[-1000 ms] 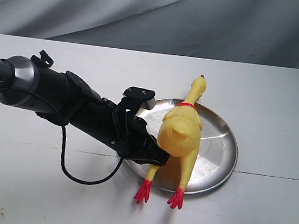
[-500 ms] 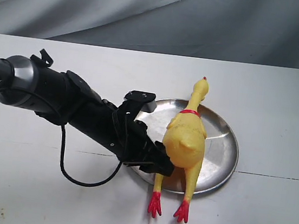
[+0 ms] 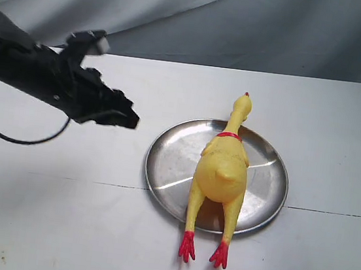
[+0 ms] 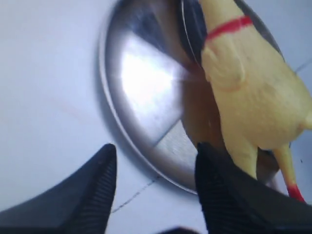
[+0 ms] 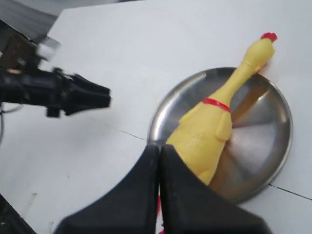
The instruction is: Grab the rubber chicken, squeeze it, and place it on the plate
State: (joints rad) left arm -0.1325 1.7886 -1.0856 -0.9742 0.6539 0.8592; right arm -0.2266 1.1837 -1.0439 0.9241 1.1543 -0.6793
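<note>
The yellow rubber chicken lies lengthwise on the round steel plate. Its head rests on the far rim and its red feet hang over the near rim onto the table. My left gripper hovers to the left of the plate, apart from the chicken. In the left wrist view that gripper is open, with only the table and the plate's rim between its fingers and the chicken beyond. My right gripper is shut and holds nothing, raised well to the right of the plate.
The white table runs out on all sides of the plate, with a thin dark seam line across it. A grey cloth backdrop hangs behind. The left arm's black cable dangles at the left.
My left gripper has let go of the chicken and drawn back up and to the left, away from the plate. The chicken slid slightly toward the near rim, then stayed put.
</note>
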